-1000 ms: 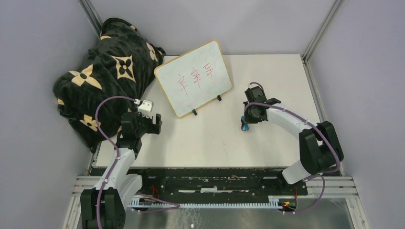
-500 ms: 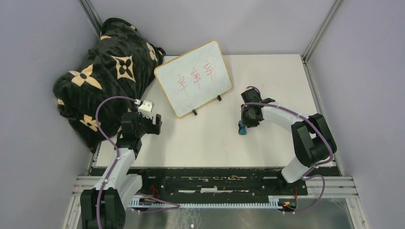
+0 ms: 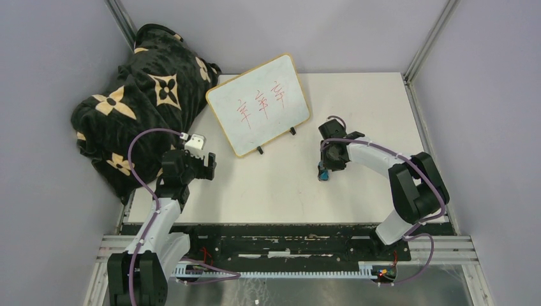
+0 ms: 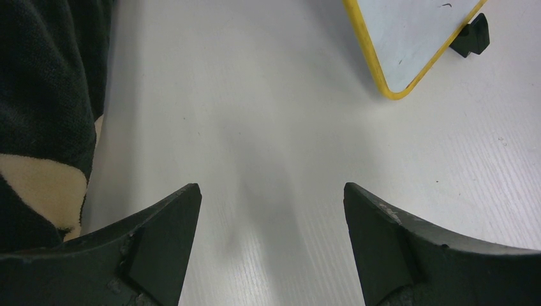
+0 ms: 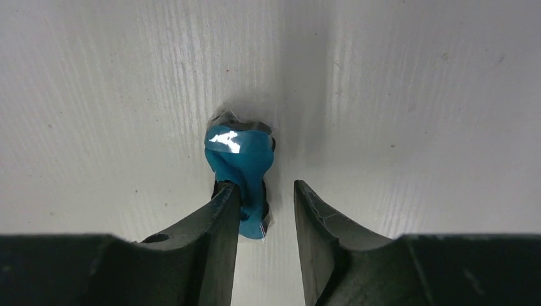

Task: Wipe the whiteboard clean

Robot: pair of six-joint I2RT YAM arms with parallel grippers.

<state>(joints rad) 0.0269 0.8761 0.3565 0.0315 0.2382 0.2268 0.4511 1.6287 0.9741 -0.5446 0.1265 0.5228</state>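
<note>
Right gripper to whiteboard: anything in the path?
Nothing visible. Only bare table lies between the right gripper and the whiteboard. The small blue object sits at that gripper's own fingertips, not in the path. The left gripper also has bare tabletop up to the board's near corner.

The whiteboard (image 3: 258, 104) has a smooth white face in a yellow frame. The table (image 3: 357, 102) is matt white with a fine streaky grain. The blanket (image 3: 134, 95) is plush black cloth. The blue lump (image 5: 239, 156) looks wrapped in shiny film. The right gripper (image 5: 265, 191) has matt black plastic fingers, lightly scuffed.
</note>
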